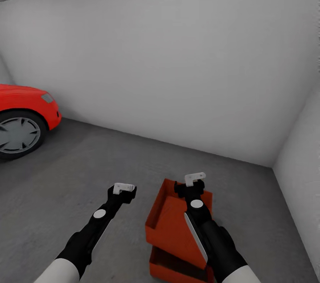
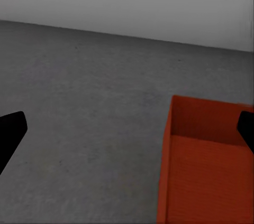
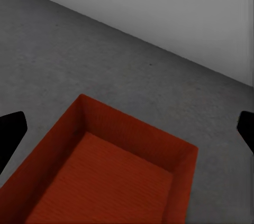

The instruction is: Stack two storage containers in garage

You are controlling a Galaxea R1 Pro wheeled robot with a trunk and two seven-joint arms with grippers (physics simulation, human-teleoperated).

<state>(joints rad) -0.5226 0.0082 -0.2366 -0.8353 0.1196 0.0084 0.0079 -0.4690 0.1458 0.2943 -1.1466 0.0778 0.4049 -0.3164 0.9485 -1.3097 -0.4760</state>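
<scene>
Two orange-red storage containers are stacked on the grey concrete floor [image 1: 66,176] of the garage. The lower one [image 1: 173,268] lies on the floor, and the upper one [image 1: 171,225] rests on it, turned askew. My right gripper [image 1: 194,179] hangs open above the upper container's far wall, holding nothing. In the right wrist view its dark fingertips [image 3: 10,131] stand wide apart over the ribbed inside of the container [image 3: 116,182]. To the left of the stack my left gripper [image 1: 124,188] is open and empty, and its wrist view shows the container [image 2: 211,171] off to one side.
A red car [image 1: 22,109] stands at the far left with its front wheel in view. Plain white walls [image 1: 178,60] close the room ahead and at the right, meeting in a corner beyond the stack. Bare concrete stretches between the car and the containers.
</scene>
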